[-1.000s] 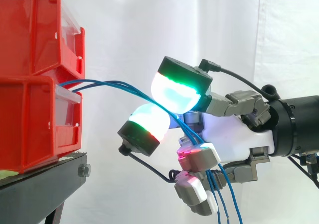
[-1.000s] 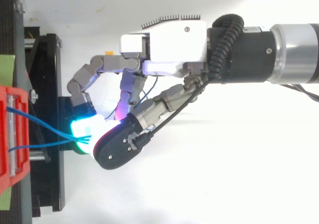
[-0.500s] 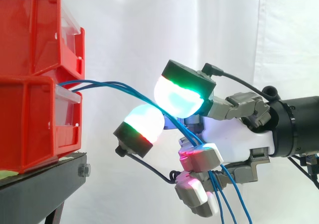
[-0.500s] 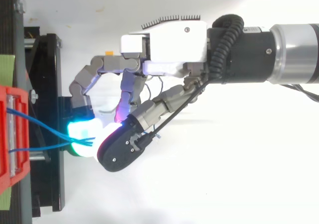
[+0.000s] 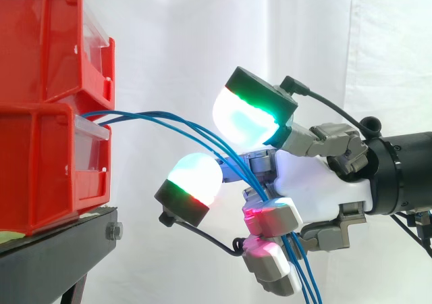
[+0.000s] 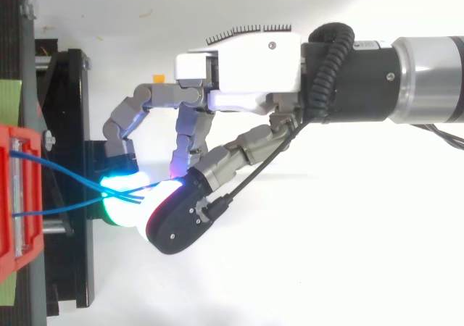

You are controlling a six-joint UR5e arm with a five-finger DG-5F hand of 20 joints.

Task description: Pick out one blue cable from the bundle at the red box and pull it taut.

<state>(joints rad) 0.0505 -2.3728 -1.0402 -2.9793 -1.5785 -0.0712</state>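
A white curtain (image 5: 175, 40) hung in soft vertical folds behind everything. At the left stood two red bins (image 5: 40, 101), one stacked on the other. They were hard, glossy plastic with ribbed walls and a clear strip across each open front. They sat on a black stand (image 5: 57, 253), a matt metal frame with a hexagonal bolt head (image 5: 113, 232) at its right end.

At the right was the hand (image 5: 317, 189), its palm a smooth white shell and its finger links grey metal. It was partly closed. Two long fingers reached left toward the bins, each ending in a thick rounded pad with a black cap. The upper pad (image 5: 244, 117) glowed cyan-white with a green edge, and the lower pad (image 5: 194, 178) glowed white-cyan with a red rim. In the side view these two pads stood apart, one above the other, with a gap between them. The shorter fingers (image 5: 271, 216) below were curled in toward the palm, with red and pink light at their tips.

The blue cables (image 5: 169, 120), thin, smooth and round, left the slot between the two bins and arched right in a slack bow. They passed through the gap between the two pads, just under the upper one. They then ran down behind the curled fingers, which wrapped round them, and went out at the bottom edge. From above, the cables (image 6: 69, 183) crossed one another at the edge of the cyan pad, over the stand.
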